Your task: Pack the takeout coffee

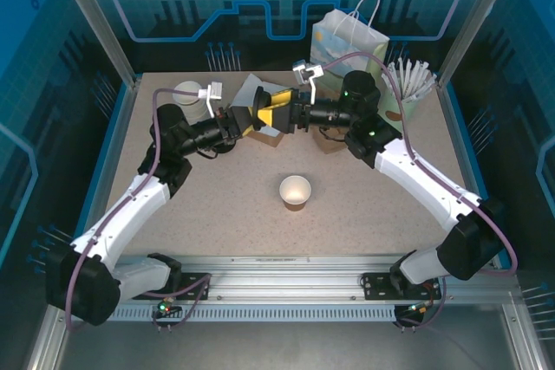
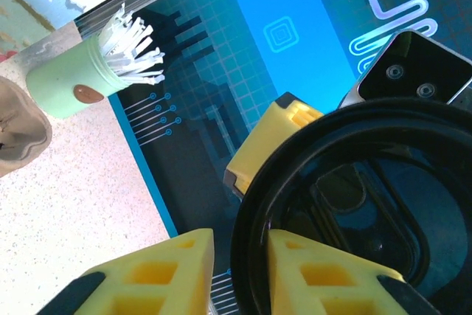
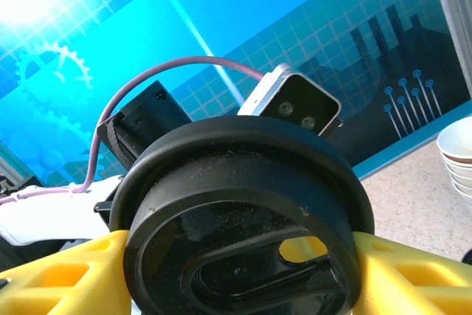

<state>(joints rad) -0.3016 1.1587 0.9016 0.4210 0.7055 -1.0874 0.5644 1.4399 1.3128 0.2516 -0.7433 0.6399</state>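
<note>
A round black plastic lid [image 3: 236, 182] hangs in the air between my two grippers at the back middle of the table. My right gripper [image 3: 240, 274] is closing on it, one yellow finger on each side of the rim. The left gripper [image 2: 240, 248] straddles the lid's rim [image 2: 251, 204]: one finger lies inside the lid, the other stands off the outside with a small gap. Seen from above, the left gripper [image 1: 246, 121] and right gripper [image 1: 277, 115] meet nose to nose. The small brown kraft cup [image 1: 295, 191] stands upright mid-table, open, with no lid on it.
A pale gift bag [image 1: 349, 36] stands at the back. A green holder of white sticks [image 1: 408, 93] [image 2: 70, 82] is at the back right. White paper cups [image 1: 189, 93] [image 3: 457, 153] are stacked at the back left. Brown boxes [image 1: 270, 137] lie under the grippers.
</note>
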